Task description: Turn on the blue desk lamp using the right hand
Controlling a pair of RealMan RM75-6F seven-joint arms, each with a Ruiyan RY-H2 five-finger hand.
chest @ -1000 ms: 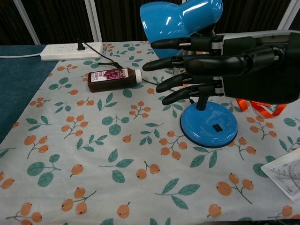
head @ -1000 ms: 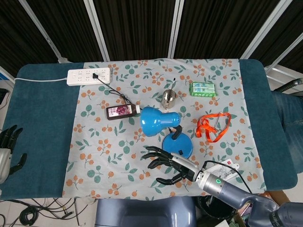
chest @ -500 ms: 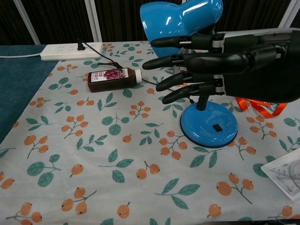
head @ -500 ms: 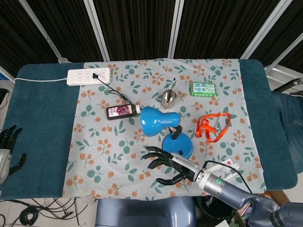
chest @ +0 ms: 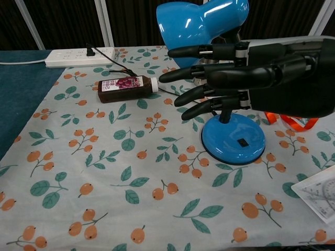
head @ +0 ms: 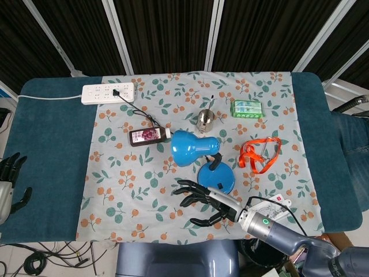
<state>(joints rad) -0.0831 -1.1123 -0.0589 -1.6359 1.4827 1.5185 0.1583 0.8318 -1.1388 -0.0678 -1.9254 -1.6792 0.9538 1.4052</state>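
Blue desk lamp [head: 203, 158] near middle of tabletop, right of centre; round base [chest: 233, 139] flat on floral cloth [head: 127, 190], shade tipped toward left edge. Small dark switch [chest: 242, 142] on top of base, uncovered. Cord runs to power strip [head: 108, 92] at back-left corner, plugged in, so lamp likely ready to switch.

Right hand [head: 203, 202] at front edge, hovering beside base, fingers [chest: 196, 94] spread wide, holding nothing, touching nothing. Probably poised to come down on switch.

Left hand [head: 8, 182] idle off left edge, fingers apart, empty.
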